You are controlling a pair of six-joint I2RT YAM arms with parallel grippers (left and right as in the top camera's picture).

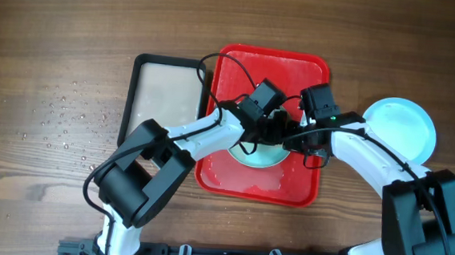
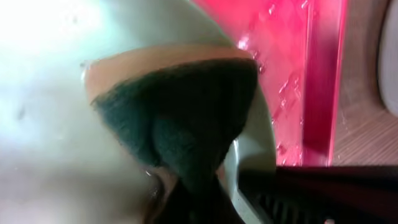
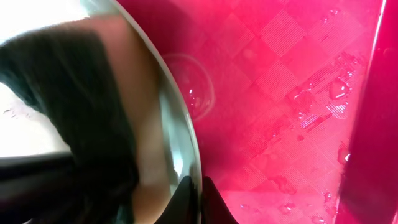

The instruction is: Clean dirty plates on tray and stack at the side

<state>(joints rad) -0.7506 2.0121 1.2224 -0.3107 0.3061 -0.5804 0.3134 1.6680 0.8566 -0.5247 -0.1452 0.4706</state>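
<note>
A pale plate [image 1: 261,158] lies in the red tray [image 1: 296,68], mostly hidden under both grippers. My left gripper [image 1: 264,122] is shut on a sponge with a dark green scouring face [image 2: 180,112] and presses it onto the plate [image 2: 50,93]. My right gripper [image 1: 295,136] is shut on that plate's right rim; in the right wrist view its fingertips [image 3: 198,199] pinch the rim [image 3: 177,143] over the wet tray floor [image 3: 280,81]. Another pale blue-white plate [image 1: 400,127] rests on the table to the right of the tray.
A smaller black-rimmed tray with a beige inside [image 1: 161,99] lies against the red tray's left side. Water drops [image 1: 67,120] dot the wooden table at the left. The red tray's rim [image 2: 320,81] stands close to the right of the sponge.
</note>
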